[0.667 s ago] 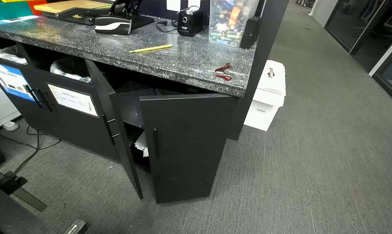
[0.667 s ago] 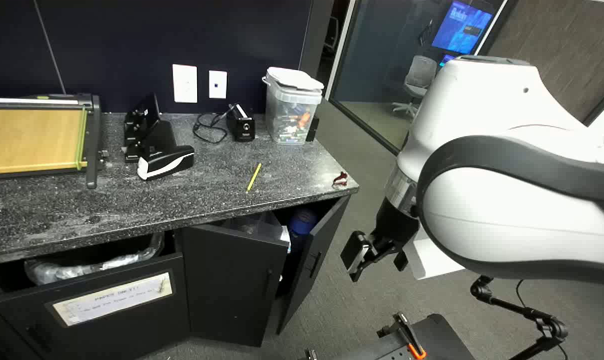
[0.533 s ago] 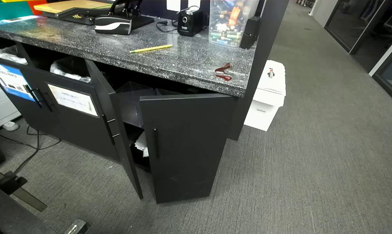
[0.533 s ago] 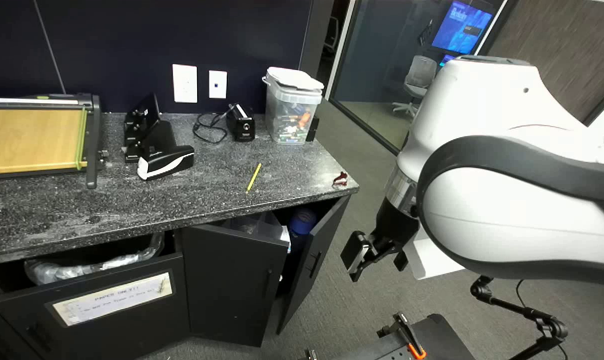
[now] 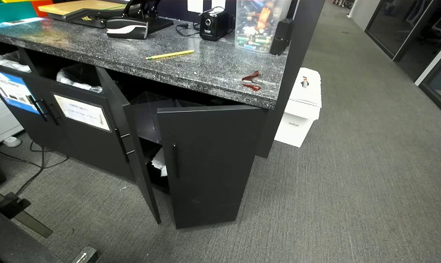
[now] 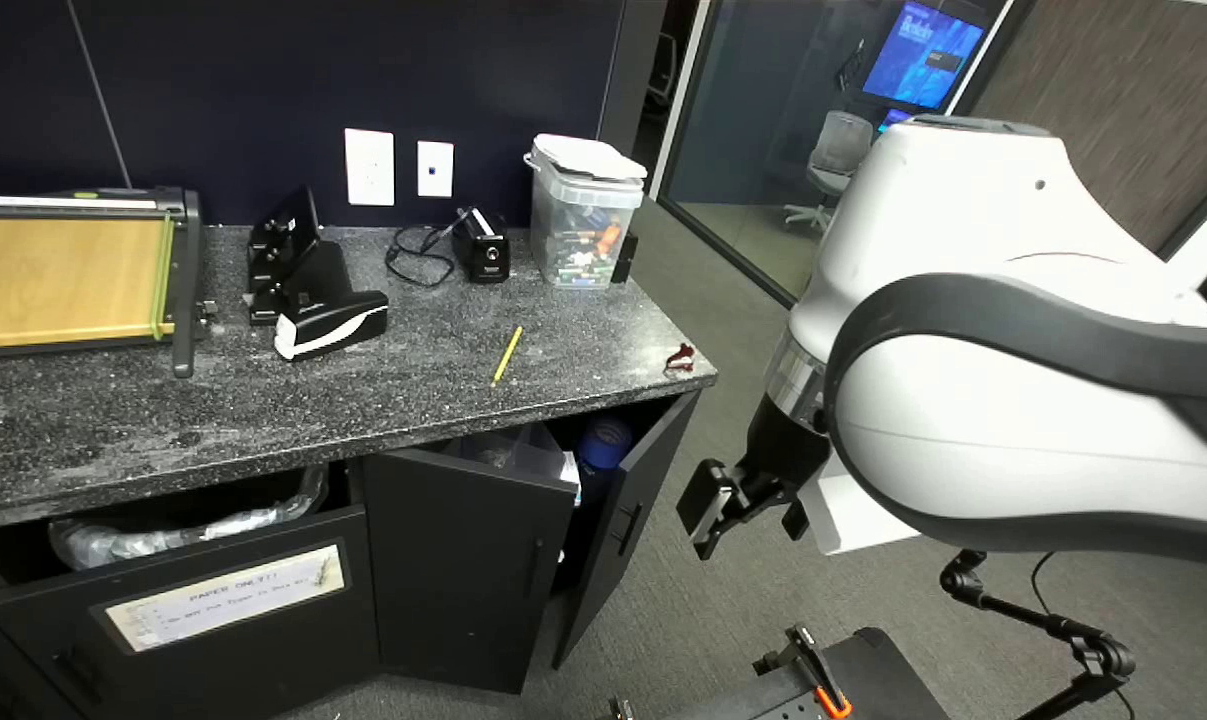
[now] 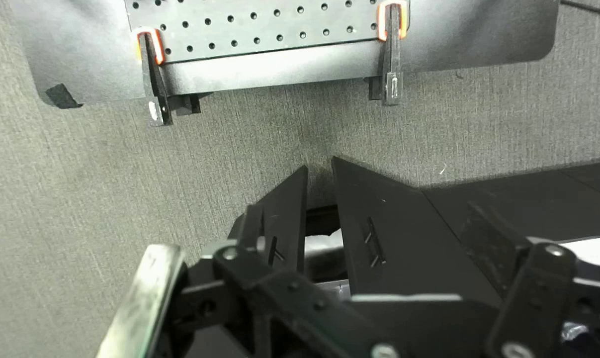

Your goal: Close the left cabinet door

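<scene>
Arm [image 6: 1023, 430] fills the near right of an exterior view, cut off by the frame. Gripper [image 6: 750, 532] at its end: jaws stand apart. Left door [image 6: 463, 570], apart from the gripper, stands ajar in both exterior views, as does the right door [image 6: 625, 540] beside it. In wrist view the blurred gripper covers parts of both. Left door's handle [image 6: 537, 566], black on black, is hard to make out in an exterior view. Between doors: pale item [image 5: 159, 163], partly hidden, unidentified; blue object [image 6: 605, 443], lower part lost in shadow. Farther: tub [image 5: 255, 42], top cropped in an exterior view.

Dark wall [image 6: 233, 80], grey carpet [image 5: 344, 182]
</scene>
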Controlling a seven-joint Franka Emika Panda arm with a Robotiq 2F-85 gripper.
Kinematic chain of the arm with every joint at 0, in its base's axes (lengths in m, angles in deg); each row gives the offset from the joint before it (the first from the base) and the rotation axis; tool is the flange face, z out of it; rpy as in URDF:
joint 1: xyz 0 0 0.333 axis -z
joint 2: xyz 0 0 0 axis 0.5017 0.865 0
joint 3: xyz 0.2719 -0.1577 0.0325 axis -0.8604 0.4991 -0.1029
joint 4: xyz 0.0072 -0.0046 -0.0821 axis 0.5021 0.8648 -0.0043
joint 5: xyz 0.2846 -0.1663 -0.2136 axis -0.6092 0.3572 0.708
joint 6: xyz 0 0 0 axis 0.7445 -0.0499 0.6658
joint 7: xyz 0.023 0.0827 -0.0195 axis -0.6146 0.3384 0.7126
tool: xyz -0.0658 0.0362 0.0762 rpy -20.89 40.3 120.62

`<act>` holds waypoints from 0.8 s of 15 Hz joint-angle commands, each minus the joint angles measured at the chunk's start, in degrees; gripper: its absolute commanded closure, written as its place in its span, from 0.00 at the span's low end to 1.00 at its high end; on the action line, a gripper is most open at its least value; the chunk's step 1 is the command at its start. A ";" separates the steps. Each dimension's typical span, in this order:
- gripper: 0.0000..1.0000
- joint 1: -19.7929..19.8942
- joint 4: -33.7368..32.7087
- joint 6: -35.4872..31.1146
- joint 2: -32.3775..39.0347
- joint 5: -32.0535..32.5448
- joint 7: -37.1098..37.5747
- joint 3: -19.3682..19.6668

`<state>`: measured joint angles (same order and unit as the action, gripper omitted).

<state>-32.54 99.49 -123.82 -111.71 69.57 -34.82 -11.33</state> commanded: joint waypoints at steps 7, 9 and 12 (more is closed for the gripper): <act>0.00 1.26 -12.25 -23.50 32.41 7.44 10.83 0.62; 0.00 -0.62 -15.18 -28.09 40.11 11.14 14.73 2.24; 0.00 -6.30 -21.62 -33.05 51.68 16.02 20.66 7.88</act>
<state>-33.33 85.49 -153.15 -71.02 80.94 -19.76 -8.91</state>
